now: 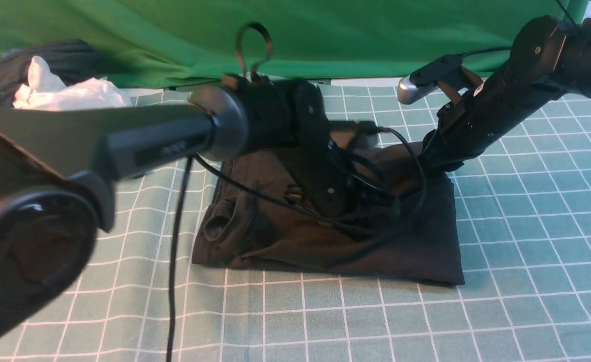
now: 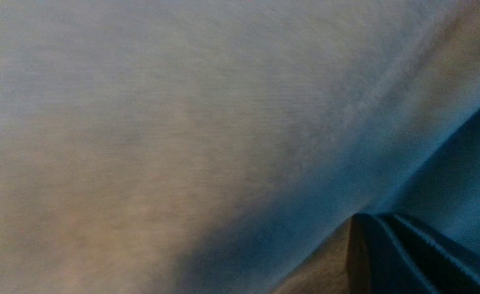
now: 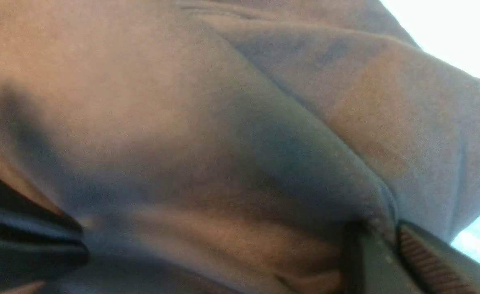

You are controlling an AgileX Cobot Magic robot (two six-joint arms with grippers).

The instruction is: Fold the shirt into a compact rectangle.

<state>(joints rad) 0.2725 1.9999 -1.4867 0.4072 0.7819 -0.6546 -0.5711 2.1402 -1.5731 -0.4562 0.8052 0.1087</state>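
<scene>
I see a green gridded mat with a green backdrop behind it. The shirt lies folded at mat centre, partly hidden by my left arm and cables. The right gripper pinches a shirt fold. The left gripper is closed against blurred cloth.

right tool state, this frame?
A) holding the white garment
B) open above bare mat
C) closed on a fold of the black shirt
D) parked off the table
C: in the right wrist view the right tool has a ridge of the shirt pinched in its closed jaws, and the front view puts it at the shirt's far right corner.
</scene>
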